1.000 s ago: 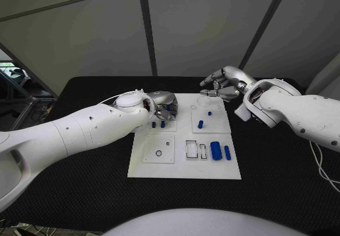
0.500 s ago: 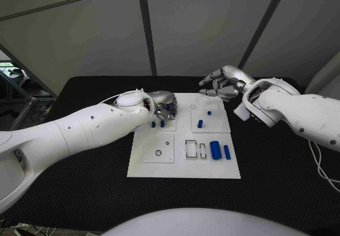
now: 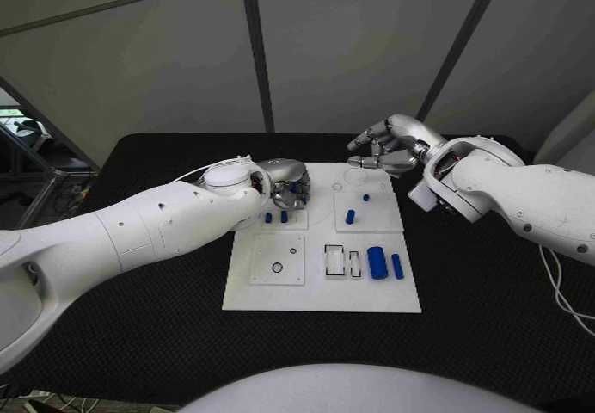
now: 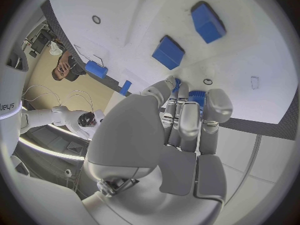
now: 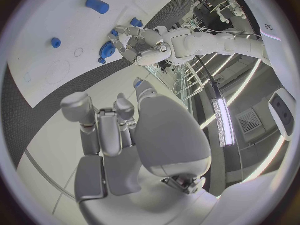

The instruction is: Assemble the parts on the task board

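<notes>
1. Two hands work the board (image 3: pixel 322 297): your left hand (image 3: pixel 285 184) hovers over its far left corner, fingers curled on a small blue part (image 4: pixel 196 96).
2. Your right hand (image 3: pixel 390 146) hangs past the far edge, fingers curled in, holding nothing.
3. Two blue pegs (image 3: pixel 275 218) stand just beside the left fingertips; a sideways drift could topple them.
4. The pinch looks shallow, so the part may slip before seating.

Head camera looks down; 2 wrist cameras sit close, sharing the task board (image 3: pixel 322 258).
</notes>
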Robot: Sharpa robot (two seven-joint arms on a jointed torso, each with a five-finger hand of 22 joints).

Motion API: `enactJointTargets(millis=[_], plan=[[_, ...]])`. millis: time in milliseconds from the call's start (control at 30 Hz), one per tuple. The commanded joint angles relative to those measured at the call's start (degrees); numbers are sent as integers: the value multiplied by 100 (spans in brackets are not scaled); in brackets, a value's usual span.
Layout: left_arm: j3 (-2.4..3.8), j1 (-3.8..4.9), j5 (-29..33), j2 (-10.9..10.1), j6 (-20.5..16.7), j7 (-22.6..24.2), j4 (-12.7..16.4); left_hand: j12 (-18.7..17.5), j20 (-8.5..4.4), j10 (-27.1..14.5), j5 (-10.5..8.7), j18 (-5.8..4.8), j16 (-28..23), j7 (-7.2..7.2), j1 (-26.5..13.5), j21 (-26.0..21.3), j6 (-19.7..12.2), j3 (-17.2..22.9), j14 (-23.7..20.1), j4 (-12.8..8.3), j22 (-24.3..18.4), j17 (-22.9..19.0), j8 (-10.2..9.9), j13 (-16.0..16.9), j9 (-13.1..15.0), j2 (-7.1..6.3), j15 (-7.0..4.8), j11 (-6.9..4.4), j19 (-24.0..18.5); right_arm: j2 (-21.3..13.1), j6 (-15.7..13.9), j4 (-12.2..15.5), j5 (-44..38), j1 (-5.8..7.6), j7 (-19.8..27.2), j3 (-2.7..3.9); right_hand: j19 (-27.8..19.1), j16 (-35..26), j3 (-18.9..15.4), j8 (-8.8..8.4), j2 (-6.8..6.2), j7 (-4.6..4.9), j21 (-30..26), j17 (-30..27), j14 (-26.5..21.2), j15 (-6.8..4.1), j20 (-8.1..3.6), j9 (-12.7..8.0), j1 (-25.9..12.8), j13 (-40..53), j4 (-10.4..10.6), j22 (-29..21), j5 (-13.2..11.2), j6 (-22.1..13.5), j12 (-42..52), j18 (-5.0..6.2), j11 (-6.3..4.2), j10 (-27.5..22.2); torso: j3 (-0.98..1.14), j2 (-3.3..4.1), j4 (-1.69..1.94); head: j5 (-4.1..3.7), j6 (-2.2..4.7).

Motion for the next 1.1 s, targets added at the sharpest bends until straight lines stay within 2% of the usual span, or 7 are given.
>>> enactJointTargets(millis=[33, 200, 333, 500, 600, 900, 1100], plan=[[-9, -20, -19, -52, -123, 55, 77, -45, 7, 57, -24, -161, 23, 9, 14, 55, 55, 66, 63, -7, 41, 12, -39, -3, 5, -8, -5, -6, 62, 3, 15, 12, -15, 8, 37, 4, -23, -35, 21, 33, 49, -12, -20, 56, 251, -40, -23, -9, 8, 4, 6, 0, 20, 31, -12, 64, -3, -40, -4, -5, 4, -3, 11], [44, -25, 53, -182, -286, 88, 252, -94, 3, 90, -26, -168, 32, 13, -13, 94, 82, 112, 80, -29, 76, 15, -72, -13, 3, -24, -4, -4, 82, 0, 12, 2, -15, 8, 41, 4, -20, -30, 26, 36, 49, -13, -20, 64, 254, -41, -24, -8, 16, 11, 2, 1, 36, 33, -6, 64, -3, -34, -7, -7, 8, -4, 22], [171, -27, 86, -302, -348, 93, 415, -130, 2, 113, -30, -171, 36, 19, -49, 112, 99, 134, 90, -37, 96, 11, -98, -20, 1, -46, -1, -3, 91, -4, 11, -7, -15, 8, 42, 4, -20, -30, 26, 36, 49, -13, -20, 64, 254, -41, -24, -8, 16, 11, 2, 1, 36, 33, -6, 64, -3, -34, -4, -5, 10, 5, 40], [372, -45, 206, -497, -393, 76, 637, -153, 2, 129, -30, -176, 36, 18, -84, 134, 112, 142, 93, -35, 115, 4, -114, -23, 1, -61, -1, -1, 103, -13, 12, -13, -15, 7, 42, 4, -20, -30, 26, 36, 49, -13, -20, 64, 254, -41, -24, -8, 16, 11, 2, 1, 36, 33, -6, 64, -3, -34, -2, -4, 5, 30, 53], [440, -61, 317, -625, -379, 52, 731, -160, 2, 141, -30, -181, 40, 17, -93, 158, 123, 149, 99, -35, 131, 9, -118, -23, 3, -62, -1, -2, 116, -20, 11, -15, -15, 7, 40, 4, -20, -30, 26, 36, 49, -13, -20, 64, 254, -41, -24, -8, 16, 11, 2, 1, 36, 33, -6, 64, -3, -34, -5, -11, 24, 25, 46], [475, -83, 437, -935, -146, -70, 855, -183, 1, 166, -31, -183, 39, 14, -122, 171, 146, 161, 102, -37, 146, -5, -133, -25, 4, -73, -4, -5, 124, -38, 13, -8, -15, 7, 33, 4, -20, -30, 26, 36, 49, -13, -20, 64, 254, -41, -24, -8, 16, 11, 2, 1, 36, 33, -6, 64, -3, -34, -2, -14, 28, 28, 45], [476, -129, 470, -1015, -51, -119, 823, -193, 1, 172, -33, -183, 34, 12, -136, 171, 152, 163, 98, -35, 149, -20, -139, -26, 4, -78, -4, -6, 123, -48, 11, -2, -17, 7, 29, 4, -20, -30, 26, 36, 49, -13, -20, 64, 254, -41, -24, -8, 16, 11, 2, 1, 36, 33, -6, 64, -3, -34, -6, -4, 26, 38, 43]])
